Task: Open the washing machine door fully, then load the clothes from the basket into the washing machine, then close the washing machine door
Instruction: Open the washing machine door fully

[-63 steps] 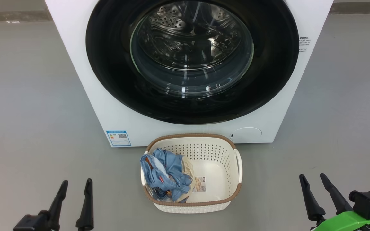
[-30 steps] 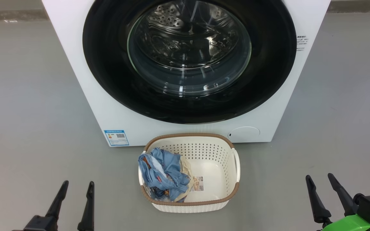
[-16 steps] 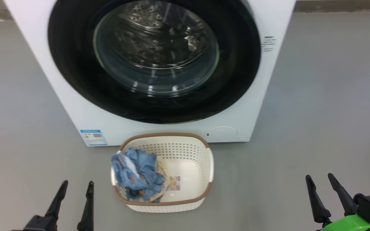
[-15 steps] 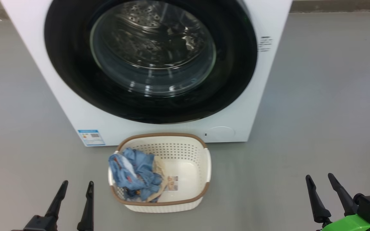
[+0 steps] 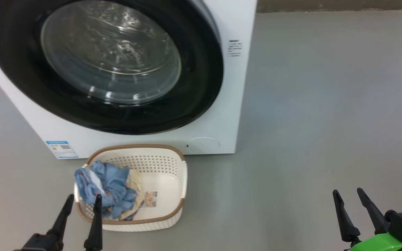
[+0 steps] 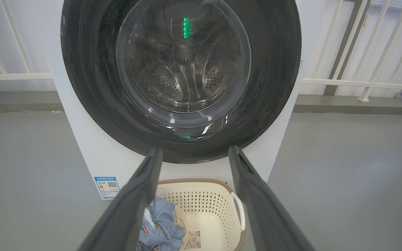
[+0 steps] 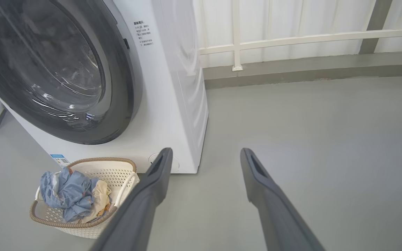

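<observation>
Hanging empty, fingers spread wide: left gripper [image 5: 84,198], tips overlapping the near left corner of the basket [image 5: 184,174] in the head view; right gripper [image 5: 347,191], likewise parted, well apart over bare grey floor [image 5: 309,122]. Bundled in the basket's left half, the clothes [image 5: 108,190]. Just behind the basket, the washing machine [image 5: 237,90], with the washing machine door [image 5: 201,87] shut against its front.

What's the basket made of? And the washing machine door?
The basket looks like matte cream plastic: neat rows of holes, brown woven-look rim. The washing machine door has a clear middle, probably glass, since reflections shine on it and you can see through; its black rim looks glossy.
</observation>
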Available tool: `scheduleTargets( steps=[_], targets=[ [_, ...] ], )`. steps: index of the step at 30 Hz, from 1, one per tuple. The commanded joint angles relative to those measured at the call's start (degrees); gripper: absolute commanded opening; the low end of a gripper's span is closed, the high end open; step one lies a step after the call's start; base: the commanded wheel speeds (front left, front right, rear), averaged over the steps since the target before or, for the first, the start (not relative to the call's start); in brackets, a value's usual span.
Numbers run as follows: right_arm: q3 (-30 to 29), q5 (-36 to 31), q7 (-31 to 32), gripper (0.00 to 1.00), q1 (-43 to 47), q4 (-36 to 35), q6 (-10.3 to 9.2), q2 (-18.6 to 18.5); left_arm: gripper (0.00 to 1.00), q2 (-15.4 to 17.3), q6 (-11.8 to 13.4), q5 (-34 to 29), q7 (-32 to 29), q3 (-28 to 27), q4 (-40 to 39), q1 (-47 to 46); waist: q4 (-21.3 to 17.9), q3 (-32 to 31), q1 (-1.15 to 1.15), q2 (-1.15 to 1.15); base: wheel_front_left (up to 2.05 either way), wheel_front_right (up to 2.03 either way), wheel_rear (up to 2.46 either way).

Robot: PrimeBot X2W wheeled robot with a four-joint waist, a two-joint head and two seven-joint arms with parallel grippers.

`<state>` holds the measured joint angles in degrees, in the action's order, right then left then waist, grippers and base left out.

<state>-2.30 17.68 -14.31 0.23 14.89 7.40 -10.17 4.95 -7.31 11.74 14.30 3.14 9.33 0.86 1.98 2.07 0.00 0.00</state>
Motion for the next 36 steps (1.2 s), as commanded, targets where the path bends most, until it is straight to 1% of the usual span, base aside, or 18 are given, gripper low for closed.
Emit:
scheduleTargets(
  steps=[1,7,12,13,14,15,17,23,28,34,36],
  targets=[
    [1.36,-0.61,-0.69,1.0,-0.19,-1.48,0.09,-0.56,1.0,0.95,-0.18,0.27,0.7,-2.01,-1.62,-1.5,0.0,-0.08,0.0,0.0,0.73,0.73,-1.45],
    [1.44,-0.5,-0.69,1.0,-0.3,-1.54,0.09,-0.42,1.0,1.1,-0.18,0.24,0.7,-1.86,-1.65,-1.4,-0.02,-0.11,0.0,0.0,0.49,0.49,-0.98],
    [1.66,0.17,-0.69,1.0,-0.81,-1.81,0.09,-0.21,1.0,0.85,-0.18,0.3,0.7,-1.63,-1.59,-1.37,-0.06,0.0,0.0,0.0,0.11,0.11,-0.22],
    [1.86,0.55,-0.69,0.65,-0.99,-1.85,0.09,-0.22,1.0,0.75,-0.18,0.32,0.7,-1.61,-1.57,-1.34,-0.09,0.02,0.0,0.0,0.0,0.0,0.0],
    [1.99,1.02,-0.69,0.38,-1.26,-2.01,0.09,-0.17,1.0,0.66,-0.18,0.36,0.7,-1.59,-1.55,-1.31,-0.12,0.07,0.0,0.0,0.0,0.0,0.0],
    [2.19,1.63,-0.69,0.0,-1.56,-2.15,0.09,-0.13,1.0,0.56,-0.18,0.39,0.7,-1.58,-1.53,-1.29,-0.14,0.11,0.0,0.0,0.0,0.0,0.0],
    [2.69,2.76,-0.69,0.0,-2.3,-2.42,0.09,-0.16,1.0,0.36,-0.18,0.42,0.7,-1.54,-1.55,-1.25,-0.2,0.25,0.0,0.0,0.0,0.0,0.0],
    [2.32,8.88,-0.69,0.0,-7.14,-2.43,0.09,1.06,1.0,-0.31,-0.18,0.57,0.7,-0.68,-1.63,-1.72,0.27,1.0,0.0,0.0,0.0,0.0,0.0],
    [1.67,14.72,-0.69,0.0,-14.16,-1.89,0.09,2.21,1.0,-0.89,-0.18,1.35,0.7,0.07,-1.5,-3.13,1.41,2.37,0.0,0.0,0.0,0.0,0.0],
    [1.35,20.07,-0.69,0.0,-23.57,-0.28,0.09,2.3,1.0,-1.5,-0.18,2.02,0.7,1.14,-1.3,-5.21,3.69,4.42,0.0,0.0,0.0,0.0,0.0],
    [1.23,23.03,-0.69,0.0,-26.72,0.7,0.09,2.21,1.0,-1.64,-0.18,2.22,0.7,1.55,-1.31,-5.84,4.66,5.18,0.0,0.0,0.0,0.0,0.0]
  ],
)
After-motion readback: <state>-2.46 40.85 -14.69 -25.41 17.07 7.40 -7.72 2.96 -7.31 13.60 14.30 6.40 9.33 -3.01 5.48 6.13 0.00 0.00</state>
